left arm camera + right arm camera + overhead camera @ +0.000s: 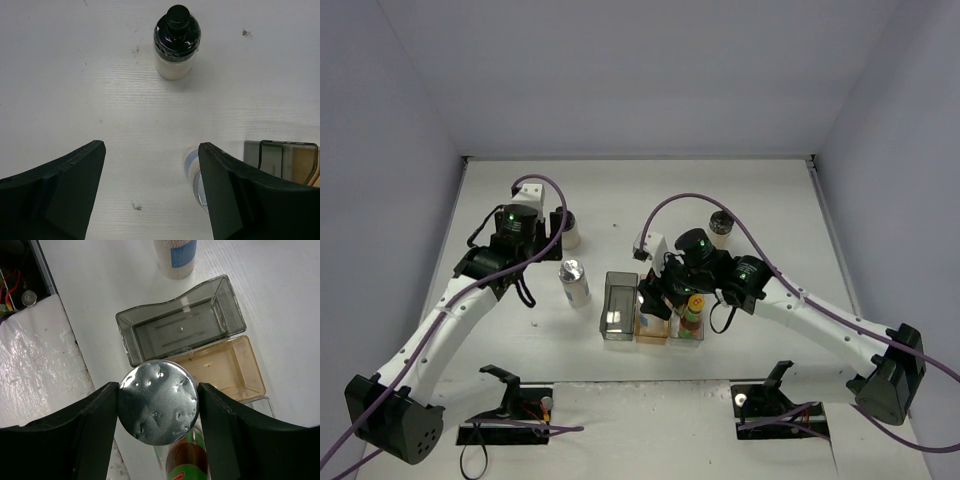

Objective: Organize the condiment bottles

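Right jaws: clamped on silver-capped bottle [158,402], aloft over amber bin [225,365], grey bin [180,330] adjacent. Dark bottle [186,460]: upright in clear bin [264,401]. Left jaws: spread wide above bench [75,75]; black-capped bottle [177,42] standing ahead, apart.

The right pincer [158,406] clasps a silver-capped bottle [157,399], grey bin [172,330] and amber bin [227,365] beyond it.
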Motion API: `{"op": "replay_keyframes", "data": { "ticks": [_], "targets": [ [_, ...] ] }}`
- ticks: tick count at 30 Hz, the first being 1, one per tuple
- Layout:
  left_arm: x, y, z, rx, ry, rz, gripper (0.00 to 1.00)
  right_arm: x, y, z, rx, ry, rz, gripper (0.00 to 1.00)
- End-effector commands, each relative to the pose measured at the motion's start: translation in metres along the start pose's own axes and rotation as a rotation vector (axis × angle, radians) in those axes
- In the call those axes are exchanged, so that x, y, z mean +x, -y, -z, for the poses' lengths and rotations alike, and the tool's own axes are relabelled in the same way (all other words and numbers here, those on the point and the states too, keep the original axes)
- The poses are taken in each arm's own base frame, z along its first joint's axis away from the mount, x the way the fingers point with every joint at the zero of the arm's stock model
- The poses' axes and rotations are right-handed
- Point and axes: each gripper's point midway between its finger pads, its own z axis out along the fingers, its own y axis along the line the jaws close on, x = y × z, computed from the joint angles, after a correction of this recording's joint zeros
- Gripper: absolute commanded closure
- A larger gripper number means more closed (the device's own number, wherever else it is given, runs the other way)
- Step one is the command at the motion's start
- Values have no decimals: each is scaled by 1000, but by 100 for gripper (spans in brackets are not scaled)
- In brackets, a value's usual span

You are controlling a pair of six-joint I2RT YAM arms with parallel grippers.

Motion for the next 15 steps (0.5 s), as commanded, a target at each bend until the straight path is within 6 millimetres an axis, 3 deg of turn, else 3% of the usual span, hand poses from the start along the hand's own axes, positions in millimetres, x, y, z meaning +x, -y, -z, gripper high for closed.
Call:
{"op": "replay_keyframes", "data": {
  "ticks": [1, 8, 15],
  "targets": [
    [-26, 3, 6, 24, 90, 24, 25, -34, -2, 3, 1, 137, 43, 100],
    [-25, 4, 6, 32, 87, 24, 25, -18, -9, -8, -52, 100, 18, 98],
    [-23, 12, 5, 73, 76, 18, 25, -8, -10, -14, -64, 77, 7, 74]
  ]
}}
